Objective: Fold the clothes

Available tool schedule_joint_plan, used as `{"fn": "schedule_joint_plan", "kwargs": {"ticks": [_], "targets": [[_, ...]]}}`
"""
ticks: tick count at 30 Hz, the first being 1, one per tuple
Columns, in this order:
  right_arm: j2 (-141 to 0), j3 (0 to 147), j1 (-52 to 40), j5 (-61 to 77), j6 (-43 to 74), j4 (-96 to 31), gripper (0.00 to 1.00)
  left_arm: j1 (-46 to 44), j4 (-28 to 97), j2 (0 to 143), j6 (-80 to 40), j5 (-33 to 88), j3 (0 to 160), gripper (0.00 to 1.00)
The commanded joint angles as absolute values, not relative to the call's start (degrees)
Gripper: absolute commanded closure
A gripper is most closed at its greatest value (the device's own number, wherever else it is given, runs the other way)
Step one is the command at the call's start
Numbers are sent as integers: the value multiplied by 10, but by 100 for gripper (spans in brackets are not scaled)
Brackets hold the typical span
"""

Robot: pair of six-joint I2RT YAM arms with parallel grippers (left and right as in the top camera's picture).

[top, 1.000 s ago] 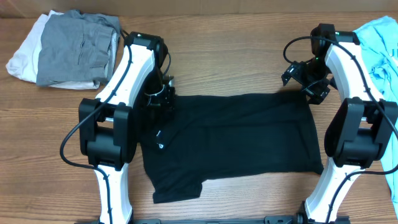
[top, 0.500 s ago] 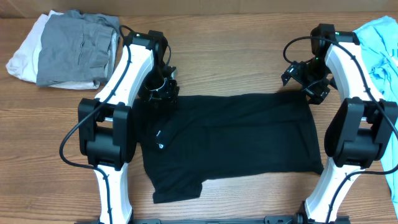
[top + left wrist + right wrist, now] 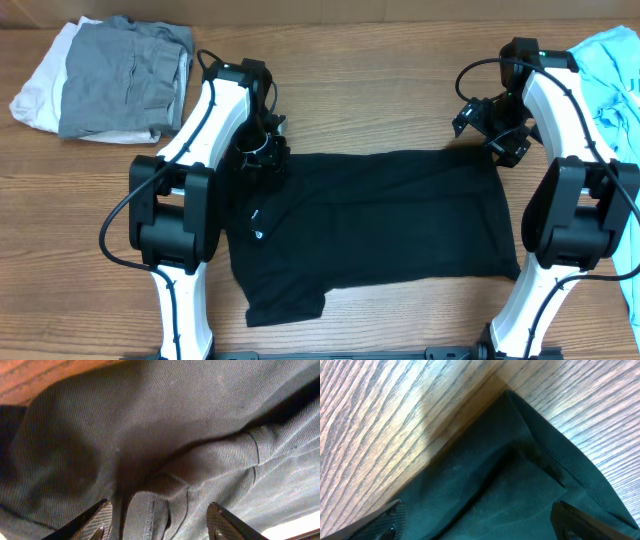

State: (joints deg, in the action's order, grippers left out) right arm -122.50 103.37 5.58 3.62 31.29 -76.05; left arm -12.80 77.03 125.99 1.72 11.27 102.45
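**Arms line up on black tee's top edge**

Overhead: black shirt (image 3: 380, 225) spread on table (image 3: 380, 60), left gripper (image 3: 262, 150) and right gripper (image 3: 490, 125) at its far corners. Left wrist: jaws partly open, fabric ridge (image 3: 210, 457) btwn, nothing pinched yet. Right wrist: jaws wide, empty, over shirt corner (image 3: 507, 395), seam detail overhead can't show. Best: drop both evenly, pinch edge only, lift together w/o dragging
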Motion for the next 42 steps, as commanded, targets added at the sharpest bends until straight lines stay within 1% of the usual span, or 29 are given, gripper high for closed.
{"fn": "schedule_joint_plan", "kwargs": {"ticks": [1,7,9,10,11,13,14,15,17,23,26,36,42], "targets": [[-1208,1031,57,36,310,-759,4,-133,757,1244,33,121,1011,37],[-1208,1031,57,36,310,-755,4,-133,728,1244,35,121,985,39],[-1208,1031,57,36,310,-755,4,-133,728,1244,38,122,985,51],[-1208,1031,57,36,310,-753,4,-135,728,1244,39,126,985,60],[-1208,1031,57,36,310,-753,4,-135,728,1244,39,129,985,62],[-1208,1031,57,36,310,-753,4,-137,728,1244,44,137,985,73],[-1208,1031,57,36,310,-753,4,-138,728,1244,43,137,985,83],[-1208,1031,57,36,310,-755,4,-139,729,1244,43,136,985,96],[-1208,1031,57,36,310,-762,5,-140,733,1244,44,136,985,96],[-1207,1031,57,40,310,-774,14,-140,785,1242,43,136,1006,96],[-1201,1031,57,47,310,-783,15,-140,818,1230,43,136,1027,96],[-1134,1031,57,41,310,-843,16,-157,872,1112,43,136,1037,96],[-1101,1031,57,35,310,-878,16,-178,927,1098,43,156,1036,96]]}}
